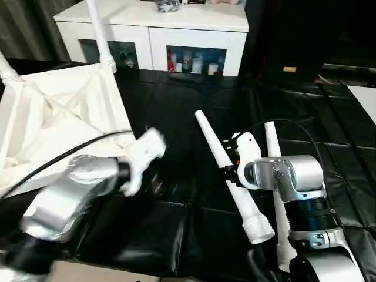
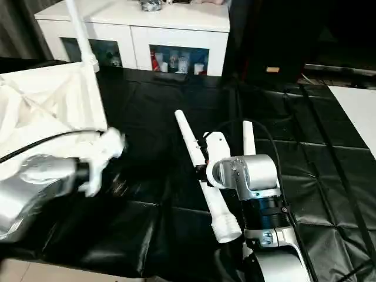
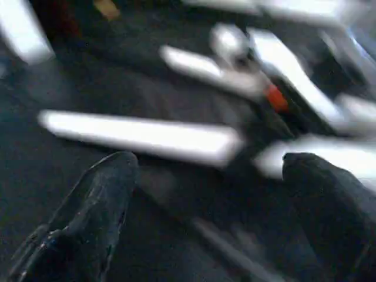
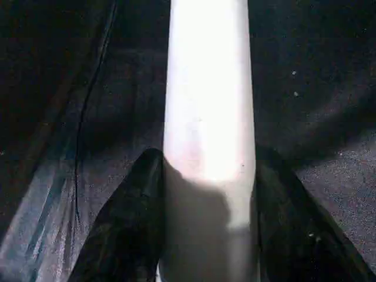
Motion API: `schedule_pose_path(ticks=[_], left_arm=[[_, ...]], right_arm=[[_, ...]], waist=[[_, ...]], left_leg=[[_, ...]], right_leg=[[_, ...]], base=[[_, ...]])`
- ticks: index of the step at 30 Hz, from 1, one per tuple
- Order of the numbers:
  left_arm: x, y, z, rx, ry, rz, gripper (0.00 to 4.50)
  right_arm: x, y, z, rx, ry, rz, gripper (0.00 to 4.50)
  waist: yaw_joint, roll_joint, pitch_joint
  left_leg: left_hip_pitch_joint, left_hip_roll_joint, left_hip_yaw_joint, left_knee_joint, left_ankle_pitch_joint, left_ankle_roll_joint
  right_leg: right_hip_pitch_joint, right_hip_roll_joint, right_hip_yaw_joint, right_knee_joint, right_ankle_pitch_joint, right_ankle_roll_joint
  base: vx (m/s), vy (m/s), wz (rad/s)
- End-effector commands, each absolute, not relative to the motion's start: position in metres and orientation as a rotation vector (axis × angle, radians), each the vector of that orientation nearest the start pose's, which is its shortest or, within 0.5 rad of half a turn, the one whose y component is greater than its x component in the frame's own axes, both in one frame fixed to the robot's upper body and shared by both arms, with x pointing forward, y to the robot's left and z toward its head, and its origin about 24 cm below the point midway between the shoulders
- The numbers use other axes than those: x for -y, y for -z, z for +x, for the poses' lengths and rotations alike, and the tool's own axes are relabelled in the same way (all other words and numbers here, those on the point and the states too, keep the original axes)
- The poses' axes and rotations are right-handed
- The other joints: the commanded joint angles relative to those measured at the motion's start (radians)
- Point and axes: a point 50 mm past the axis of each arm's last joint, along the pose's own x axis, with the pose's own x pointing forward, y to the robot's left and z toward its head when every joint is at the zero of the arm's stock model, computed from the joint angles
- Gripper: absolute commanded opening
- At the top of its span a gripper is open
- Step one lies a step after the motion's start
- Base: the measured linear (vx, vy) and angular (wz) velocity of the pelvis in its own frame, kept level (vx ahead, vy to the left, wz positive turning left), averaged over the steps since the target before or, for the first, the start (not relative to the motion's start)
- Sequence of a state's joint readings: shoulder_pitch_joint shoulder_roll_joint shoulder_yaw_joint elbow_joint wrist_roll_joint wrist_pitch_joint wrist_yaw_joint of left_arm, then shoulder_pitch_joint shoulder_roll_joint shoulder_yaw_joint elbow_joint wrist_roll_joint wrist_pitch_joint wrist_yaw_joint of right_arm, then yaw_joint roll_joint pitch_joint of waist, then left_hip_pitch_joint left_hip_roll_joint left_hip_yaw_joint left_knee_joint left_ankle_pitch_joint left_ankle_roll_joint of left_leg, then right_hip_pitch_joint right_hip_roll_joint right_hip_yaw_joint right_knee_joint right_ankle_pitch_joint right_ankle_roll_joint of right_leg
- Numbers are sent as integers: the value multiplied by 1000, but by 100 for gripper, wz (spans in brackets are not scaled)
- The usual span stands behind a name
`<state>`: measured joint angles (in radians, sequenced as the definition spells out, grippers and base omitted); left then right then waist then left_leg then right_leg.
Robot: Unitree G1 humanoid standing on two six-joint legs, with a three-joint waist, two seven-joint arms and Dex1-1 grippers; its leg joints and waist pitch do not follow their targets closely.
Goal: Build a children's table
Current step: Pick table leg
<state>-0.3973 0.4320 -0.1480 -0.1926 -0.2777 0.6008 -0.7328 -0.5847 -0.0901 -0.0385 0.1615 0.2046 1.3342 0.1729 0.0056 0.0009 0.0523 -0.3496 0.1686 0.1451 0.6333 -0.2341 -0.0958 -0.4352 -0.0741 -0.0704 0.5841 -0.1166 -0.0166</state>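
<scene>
I see a white table top [image 1: 59, 117] with ribbed underside and white legs [image 1: 226, 170] on the black cover [image 1: 176, 117]; beyond it, a white cabinet [image 1: 153, 29].

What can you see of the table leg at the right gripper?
The leg is a long white tapered plastic-looking tube with a ribbed, threaded wide end toward the robot. It lies flat on the black cover, angled away to the left, beside a second leg. The right gripper straddles its middle, fingers against both sides.
</scene>
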Motion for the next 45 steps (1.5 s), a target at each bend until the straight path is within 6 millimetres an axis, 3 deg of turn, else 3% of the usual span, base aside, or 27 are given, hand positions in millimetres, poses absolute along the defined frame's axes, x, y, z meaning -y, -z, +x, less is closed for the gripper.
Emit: schedule_pose_path(ticks=[1, 4, 6, 9, 11, 12, 14, 15, 16, 17, 18, 19, 20, 21, 22, 23, 24, 25, 27, 28, 30, 32, 33, 34, 35, 39, 45], left_arm=[[-135, -137, 297, -125, 820, 165, 450], [-136, -137, 298, -107, 789, 148, 450], [-139, -135, 300, -94, 731, 125, 450], [-140, -131, 300, -95, 693, 124, 450], [-141, -128, 300, -100, 665, 126, 450], [-142, -126, 300, -102, 651, 127, 450], [-144, -124, 301, -114, 630, 119, 450], [-144, -124, 301, -114, 630, 119, 450], [-145, -123, 302, -115, 616, 126, 450], [-146, -122, 303, -116, 599, 125, 450], [-146, -122, 303, -117, 595, 125, 450], [-147, -122, 305, -109, 573, 125, 450], [-147, -122, 305, -109, 573, 125, 450], [-148, -122, 308, -95, 519, 126, 450], [-148, -122, 308, -91, 505, 125, 450], [-148, -122, 310, -84, 482, 125, 450], [-148, -122, 310, -84, 482, 125, 450], [-144, -122, 309, -66, 469, 150, 450], [-135, -120, 309, -64, 461, 123, 450], [-129, -120, 309, -64, 477, 96, 450], [-124, -124, 308, -57, 516, 72, 450], [-124, -126, 308, -52, 533, 71, 450], [-123, -128, 308, -63, 569, 58, 450], [-123, -129, 307, -72, 593, 46, 450], [-121, -130, 306, -85, 631, 16, 450], [-113, -136, 302, -125, 751, -107, 450], [-84, -159, 295, -187, 987, -406, 450]], right_arm=[[119, -67, 310, -877, -345, 153, 172], [120, -70, 311, -833, -353, 166, 171], [122, -79, 312, -718, -378, 212, 170], [127, -92, 311, -599, -403, 266, 170], [133, -104, 312, -506, -395, 309, 170], [137, -110, 313, -464, -385, 330, 170], [144, -123, 315, -380, -363, 367, 170], [144, -123, 315, -380, -363, 367, 170], [147, -129, 316, -331, -355, 362, 170], [150, -133, 316, -286, -338, 329, 170], [151, -134, 316, -276, -335, 322, 170], [154, -138, 316, -233, -319, 281, 170], [154, -138, 316, -233, -319, 281, 170], [155, -140, 315, -201, -300, 254, 170], [156, -141, 315, -194, -295, 250, 170], [156, -141, 314, -183, -288, 243, 170], [156, -141, 314, -183, -288, 243, 170], [156, -141, 312, -173, -287, 244, 170], [155, -140, 309, -162, -276, 250, 170], [156, -141, 308, -153, -267, 263, 170], [157, -143, 309, -132, -259, 285, 170], [158, -144, 309, -120, -259, 293, 170], [158, -147, 310, -104, -280, 317, 170], [158, -150, 311, -88, -297, 336, 170], [158, -153, 311, -65, -323, 375, 170], [153, -164, 311, -11, -455, 474, 170], [144, -171, 305, -32, -681, 532, 170]], waist=[[0, 6, -67], [4, 5, -68], [40, -10, -76], [85, -5, -75], [91, 11, -73], [84, 25, -63], [41, 37, -62], [14, 46, -58], [12, 44, -55], [6, 38, -43], [14, 11, -41], [51, -27, -47], [51, -27, -47], [42, -9, -44], [37, -9, -52], [30, 10, -53], [10, 31, -45], [-34, 52, -60], [-34, 69, -53], [-41, 68, -49], [-37, 68, -50], [-30, 57, -46], [-22, 27, -46], [-6, -1, -53], [10, 0, -60], [19, 13, -60], [34, 2, -61]], left_leg=[[-15, 27, 0, -89, -147, -13], [-21, 21, 3, -86, -135, 11], [-34, 12, 0, -32, -74, 124], [-71, 33, -64, 72, -54, 134], [-69, 38, -79, 42, -26, 120], [-32, 32, -52, -31, -20, 166], [19, 16, -19, -84, -58, 237], [43, 20, 7, -134, -151, 308], [40, 28, 19, -148, -195, 313], [33, 48, 36, -175, -300, 303], [35, 44, 69, -173, -423, 224], [76, 1, 68, 7, -430, 113], [76, 1, 68, 7, -430, 113], [-45, 11, -96, 157, -130, 66], [-57, 7, -110, 131, -106, 38], [-32, 3, -95, -10, -123, 39], [-6, 4, -96, -66, -165, 46], [18, 38, -113, -103, -216, -6], [4, 75, -141, -119, -311, -185], [15, 120, -148, -141, -405, -171], [24, 121, -138, -147, -440, -112], [12, 80, -98, -138, -501, -57], [6, 9, -57, -96, -506, -31], [5, -17, -35, -53, -379, 28], [-13, 0, -40, -51, -215, 69], [-35, 27, -27, -105, -202, 67], [-32, 29, -10, -98, -191, 71]], right_leg=[[73, -48, 39, -64, -399, -121], [79, -59, 44, -65, -411, -122], [109, -162, 113, -94, -477, -192], [124, -288, 198, -134, -537, -261], [104, -226, 149, -114, -442, -323], [65, -137, 89, -91, -464, -271], [20, -27, 24, -35, -441, -188], [-8, 22, -37, 40, -315, -118], [-6, 23, -51, 65, -272, -100], [9, 2, -67, 89, -223, -79], [27, -53, -41, 29, -306, -63], [-9, -221, 88, -142, -652, -52], [-9, -221, 88, -142, -652, -52], [82, -349, 163, -162, -931, -46], [95, -318, 131, -144, -919, -46], [83, -169, 42, -97, -773, -85], [37, -59, -2, -40, -633, -76], [22, 3, 5, 38, -249, -86], [50, -9, 16, 37, -5, -93], [49, -13, 14, 40, -104, -55], [50, -18, 14, 33, -154, -41], [61, -30, 25, -9, -225, -48], [58, -65, 52, -66, -420, -50], [50, -106, 78, -101, -724, -23], [61, -131, 90, -102, -815, -18], [59, -67, 63, -54, -432, -105], [65, -69, 60, -51, -386, -160]], base=[[0, 0, 0], [0, 0, 0], [0, 0, 0], [-11, 57, -1], [-34, 131, 0], [-54, 191, 12], [-61, 210, 14], [-87, 234, 18], [-87, 234, 18], [-89, 183, 19], [-78, 127, 23], [-78, 127, 23], [-74, 161, 24], [-23, 239, -13], [-23, 239, -13], [-12, 269, -20], [-75, 197, 14], [-75, 197, 14], [-93, 156, 10], [-89, 153, 6], [-67, 38, 21], [-61, -15, 22], [-47, -75, 14], [-47, -75, 14], [-26, -93, 4], [-21, -69, -4], [-2, -9, 0]])
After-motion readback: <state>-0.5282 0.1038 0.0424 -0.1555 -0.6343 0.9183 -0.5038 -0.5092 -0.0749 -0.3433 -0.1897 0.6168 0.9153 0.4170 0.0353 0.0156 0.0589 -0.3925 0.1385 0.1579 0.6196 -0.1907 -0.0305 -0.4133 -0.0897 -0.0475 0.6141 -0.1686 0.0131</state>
